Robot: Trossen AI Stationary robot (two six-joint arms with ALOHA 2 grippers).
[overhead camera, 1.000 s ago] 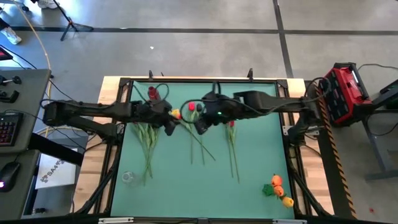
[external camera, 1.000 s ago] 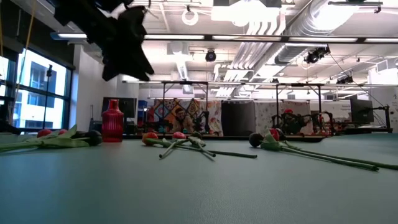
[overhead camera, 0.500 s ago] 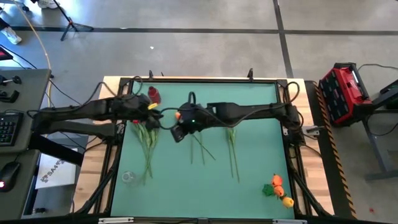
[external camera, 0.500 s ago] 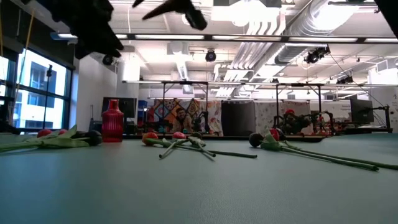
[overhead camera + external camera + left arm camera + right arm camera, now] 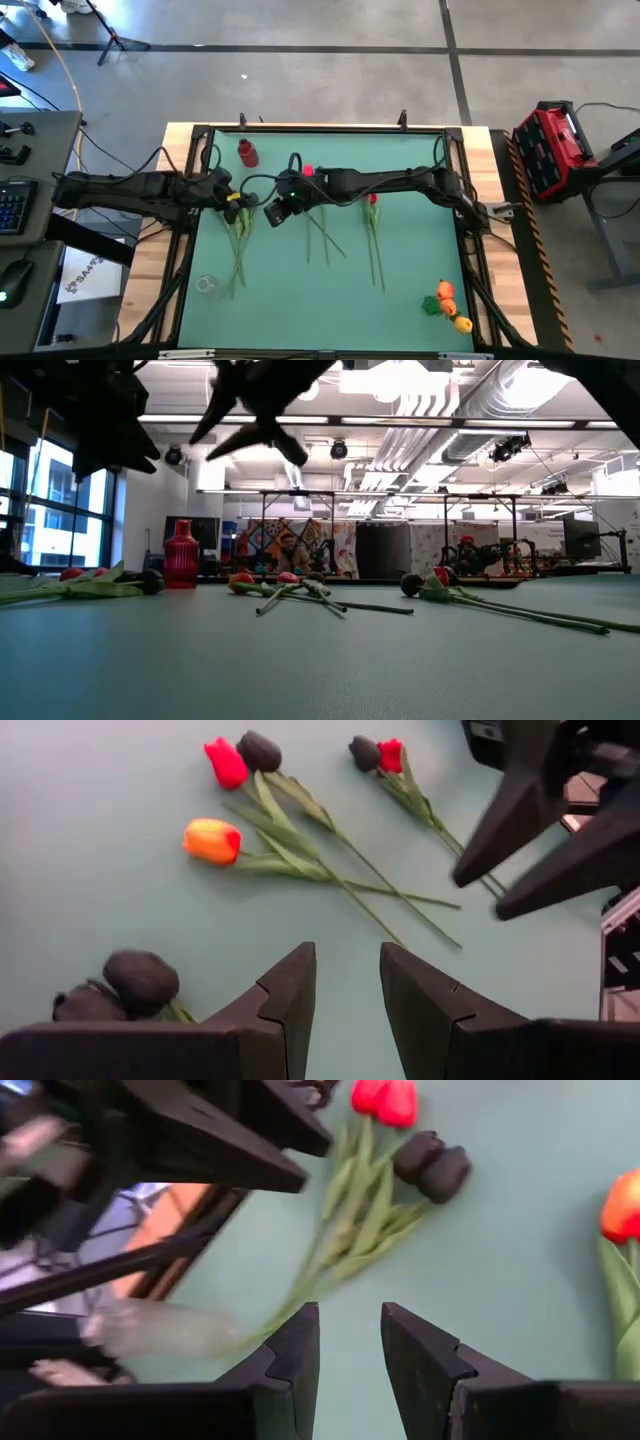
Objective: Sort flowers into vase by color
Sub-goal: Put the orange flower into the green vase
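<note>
Two arms hang above the green worktop (image 5: 420, 250), neither carrying anything that we can see. The left gripper (image 5: 232, 203) sits over the left side of the worktop, above a bunch of flowers (image 5: 238, 232) lying flat with red and black heads; its own wrist view shows its jaws standing a narrow gap apart with nothing between them. The right gripper (image 5: 275, 212) has its arm stretched across the worktop from the right, so it hangs just beside the left one, near the centre-left; its jaws likewise stand narrowly apart and empty, with the left bunch's red and black heads (image 5: 420, 1140) beyond them. We judge that both grippers are gathered over the same patch because the nearest unsorted stems lie there. A middle group (image 5: 290, 850) of one orange-yellow, one red and one black tulip lies crossed at the stems near the centre, and a third pair (image 5: 373, 235) lies further right, stems pointing toward the near edge. A red vase (image 5: 247, 153) stands upright near the far left edge and a clear vase (image 5: 206, 285) near the front left corner; we see no flower in either. A small heap of orange and yellow items (image 5: 446, 303) rests at the front right corner. Sorting appears barely begun; we judge the crossed stems likely to drag one another when lifted
</note>
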